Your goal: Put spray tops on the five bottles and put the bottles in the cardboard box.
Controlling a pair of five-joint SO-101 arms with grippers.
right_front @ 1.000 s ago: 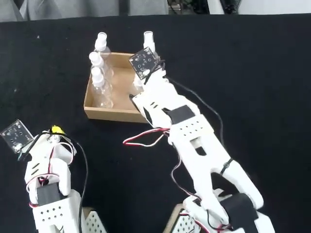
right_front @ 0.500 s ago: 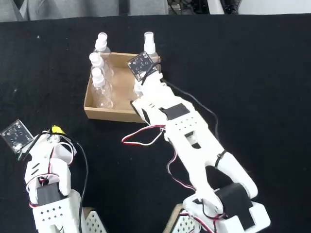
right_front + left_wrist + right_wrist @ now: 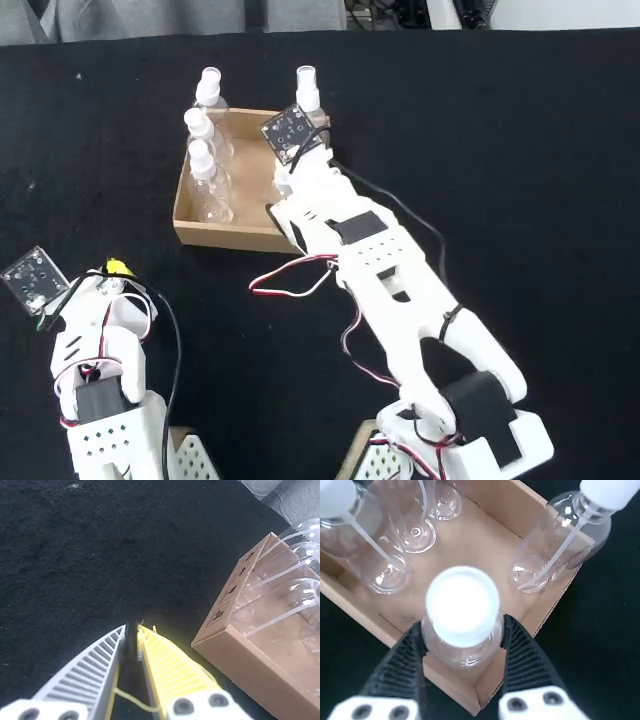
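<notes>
The cardboard box [image 3: 190,225] stands at the table's far middle. Three clear bottles with white spray tops [image 3: 203,165] line its left wall, and another bottle [image 3: 306,86] stands in its far right corner. My right gripper [image 3: 462,627] hangs over the box's near right corner, shut on a capped clear bottle [image 3: 462,605], black fingers [image 3: 412,655] on either side. From above, the wrist covers most of that bottle [image 3: 283,184]. My left gripper [image 3: 132,637] is shut with nothing in it, low over the black cloth, off the box's [image 3: 240,647] front left.
Black cloth covers the whole table. Red and white cables [image 3: 290,285] loop off the right arm just in front of the box. The left arm [image 3: 95,350] sits at the near left.
The right arm has lowered slightly over the box with the bottle still in its gripper. The left arm has not moved.
</notes>
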